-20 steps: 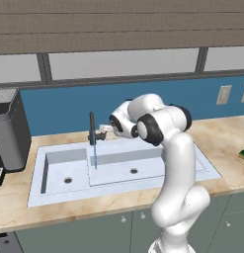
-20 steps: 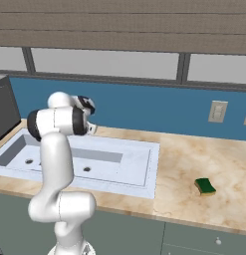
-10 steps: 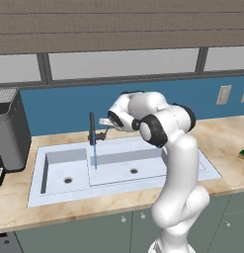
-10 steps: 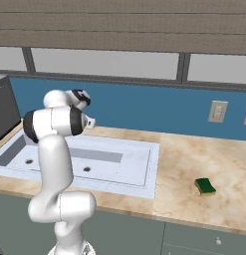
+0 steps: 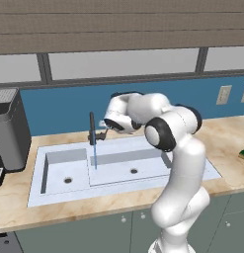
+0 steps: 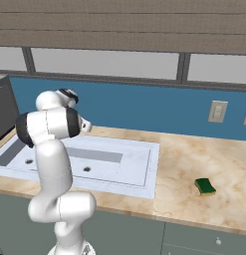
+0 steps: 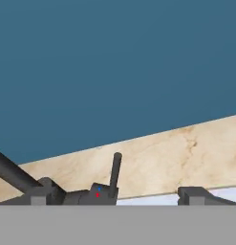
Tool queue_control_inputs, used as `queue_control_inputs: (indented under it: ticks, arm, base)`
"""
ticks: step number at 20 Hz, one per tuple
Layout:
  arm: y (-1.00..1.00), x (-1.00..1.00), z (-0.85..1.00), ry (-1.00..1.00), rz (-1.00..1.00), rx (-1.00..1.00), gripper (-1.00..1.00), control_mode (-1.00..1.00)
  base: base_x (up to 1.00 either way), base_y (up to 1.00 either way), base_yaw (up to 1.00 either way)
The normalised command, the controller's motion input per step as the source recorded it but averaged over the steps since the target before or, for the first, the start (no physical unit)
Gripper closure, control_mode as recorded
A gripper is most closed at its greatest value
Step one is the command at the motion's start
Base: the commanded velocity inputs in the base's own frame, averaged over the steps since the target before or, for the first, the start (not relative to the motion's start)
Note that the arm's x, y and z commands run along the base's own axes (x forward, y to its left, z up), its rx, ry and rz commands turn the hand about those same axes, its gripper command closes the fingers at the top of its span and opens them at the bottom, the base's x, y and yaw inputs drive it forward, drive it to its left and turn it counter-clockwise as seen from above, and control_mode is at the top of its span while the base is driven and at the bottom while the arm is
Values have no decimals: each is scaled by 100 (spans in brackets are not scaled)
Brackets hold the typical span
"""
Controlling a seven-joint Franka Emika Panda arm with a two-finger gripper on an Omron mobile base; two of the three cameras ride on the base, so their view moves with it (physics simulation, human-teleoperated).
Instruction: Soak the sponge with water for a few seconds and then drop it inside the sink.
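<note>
- The jaws (image 7: 112, 196) stand wide open and hold nothing; in the hand view one dark tip rises at the lower left and the other at the lower right.
- In the left base view the jaws sit at the end of the bent arm (image 5: 168, 133), just beside the black faucet (image 5: 92, 127) at the far edge of the sink (image 5: 54, 190).
- In the hand view the faucet's handle (image 7: 114, 172) stands upright between the two tips, with its base and small red and blue marks below it; the blue wall (image 7: 114, 67) lies beyond.
- The water (image 5: 95, 155) falls as a thin pale-blue stream from the faucet to about the divider between the small deep basin on the left and the wide shallow basin on the right.
- The sponge (image 6: 205, 187) lies flat on the counter (image 6: 194, 159), green side up with a yellow edge showing, well to the right of the sink and near the counter's front edge.
- The sponge is well apart from the jaws: they are at the faucet, and the wide basin and a stretch of bare counter lie between them and it.
- In the left base view a bit of the sponge shows at the right edge.
- A dark grey appliance (image 5: 10, 131) stands on the counter left of the sink.
</note>
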Motion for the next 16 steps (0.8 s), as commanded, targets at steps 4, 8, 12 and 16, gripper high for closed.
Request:
queue_control_inputs:
  ticks: [4,8,12,16]
  arm:
    - [-34,-13,57,7,-8,0,-100,-100]
    - [-39,0,56,4,-9,0,-100,-100]
    - [-32,0,50,2,-4,0,-100,-100]
    - [-13,-15,40,17,0,0,-100,-100]
  base:
    - [0,0,0]
    - [0,0,0]
    - [0,0,0]
    - [0,0,0]
